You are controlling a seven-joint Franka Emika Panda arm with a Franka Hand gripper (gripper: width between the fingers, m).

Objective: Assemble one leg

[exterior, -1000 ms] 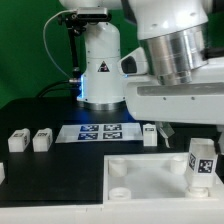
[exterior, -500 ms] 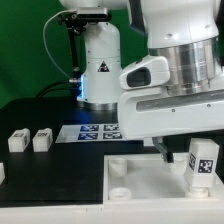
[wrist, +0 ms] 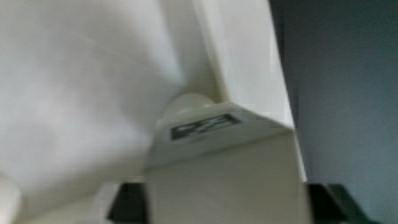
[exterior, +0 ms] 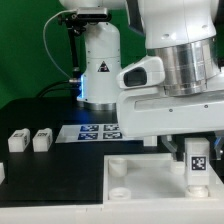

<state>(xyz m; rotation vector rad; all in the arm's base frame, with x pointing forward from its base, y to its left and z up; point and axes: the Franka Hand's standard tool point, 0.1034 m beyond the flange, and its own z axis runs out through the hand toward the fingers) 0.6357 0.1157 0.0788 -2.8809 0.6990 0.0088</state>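
My gripper [exterior: 192, 148] is closing on a leg [exterior: 197, 163], a small white block with a black-and-white tag. The leg stands upright on the right part of the large white plate [exterior: 145, 185]. In the wrist view the leg [wrist: 217, 160] fills the gap between the two dark fingers of the gripper [wrist: 226, 205], and its tip points at the plate's edge [wrist: 89, 80]. Two more legs [exterior: 17, 141] [exterior: 41, 140] stand on the black table at the exterior view's left.
The marker board [exterior: 95, 131] lies behind the plate, in front of the white robot base [exterior: 100, 65]. A round socket [exterior: 118, 170] shows at the plate's near-left corner. A small white piece [exterior: 2, 172] sits at the left edge. The arm's housing hides part of the area right of the marker board.
The arm has come lower. A leg that stood right of the marker board is now partly hidden behind the arm.
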